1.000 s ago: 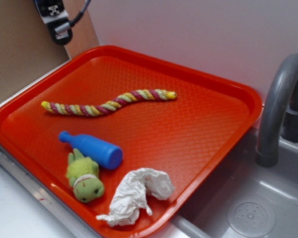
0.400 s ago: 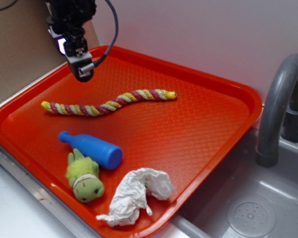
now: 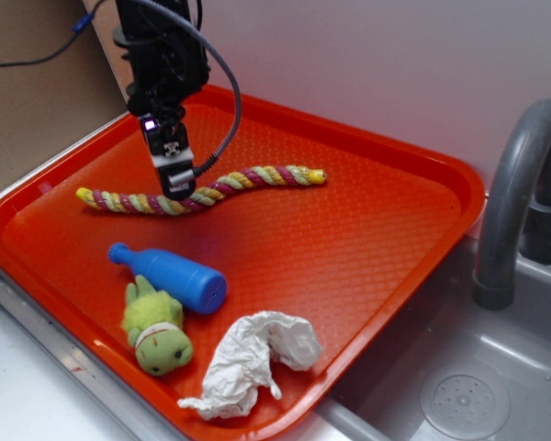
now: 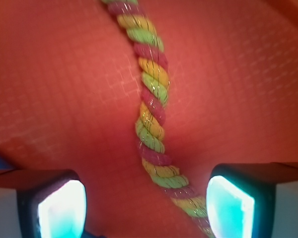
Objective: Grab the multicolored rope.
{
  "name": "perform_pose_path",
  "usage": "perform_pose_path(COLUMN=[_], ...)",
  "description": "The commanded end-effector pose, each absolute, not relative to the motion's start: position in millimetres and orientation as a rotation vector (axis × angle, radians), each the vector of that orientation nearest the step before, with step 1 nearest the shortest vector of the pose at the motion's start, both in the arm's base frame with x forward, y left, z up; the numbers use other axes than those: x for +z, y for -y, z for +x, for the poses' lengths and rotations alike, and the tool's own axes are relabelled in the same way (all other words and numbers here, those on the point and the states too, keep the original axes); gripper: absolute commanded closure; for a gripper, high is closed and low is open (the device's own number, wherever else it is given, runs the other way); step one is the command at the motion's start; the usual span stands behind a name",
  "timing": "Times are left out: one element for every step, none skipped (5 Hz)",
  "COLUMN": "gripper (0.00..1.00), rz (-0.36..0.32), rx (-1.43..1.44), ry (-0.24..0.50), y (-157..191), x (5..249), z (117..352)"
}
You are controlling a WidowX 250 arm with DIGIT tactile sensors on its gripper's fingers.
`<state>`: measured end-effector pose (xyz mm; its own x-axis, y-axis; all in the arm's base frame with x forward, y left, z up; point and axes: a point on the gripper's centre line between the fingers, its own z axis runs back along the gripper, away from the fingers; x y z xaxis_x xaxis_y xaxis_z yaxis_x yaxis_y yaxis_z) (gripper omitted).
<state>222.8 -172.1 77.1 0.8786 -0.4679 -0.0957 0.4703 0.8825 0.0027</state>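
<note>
Fingers [image 4: 228, 203] are standing wide apart with nothing clamped between them, and your gripper [image 3: 177, 186] is hanging over the middle stretch of the multicolored rope [image 3: 248, 179], which is lying in a loose wave across the far half of the orange tray [image 3: 376, 239]. From the wrist view you are looking at the rope [image 4: 151, 106] running down between the two glowing pads (passing closer to the right-hand one), though you cannot tell whether either pad is touching it. Nearer the front edge, a blue bottle [image 3: 176, 276], a green plush toy [image 3: 158, 333] and a crumpled white paper [image 3: 250, 360] are sitting well apart from the rope.
</note>
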Motion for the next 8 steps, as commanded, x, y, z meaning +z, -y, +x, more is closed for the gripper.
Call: perform_pose_path(gripper=[0.0, 0.0, 0.0, 0.0, 1.0, 1.0, 1.0, 1.0], rz=[-0.072, -0.089, -0.095, -0.021, -0.003, 0.028, 0.071, 0.068], rx=[-0.484, -0.605, -0.696, -0.691, -0.638, -0.642, -0.6, -0.419], ry=[-0.121, -0.129, -0.131, -0.152, -0.134, -0.146, -0.14, -0.053], y=[162.3, 189.5, 211.8, 220.1, 216.6, 207.9, 197.8, 174.3], x=[57.5, 41.5, 38.5, 35.0, 35.4, 44.6, 66.4, 116.9], z=[232.7, 229.8, 221.3, 215.4, 215.5, 222.1, 228.9, 233.8])
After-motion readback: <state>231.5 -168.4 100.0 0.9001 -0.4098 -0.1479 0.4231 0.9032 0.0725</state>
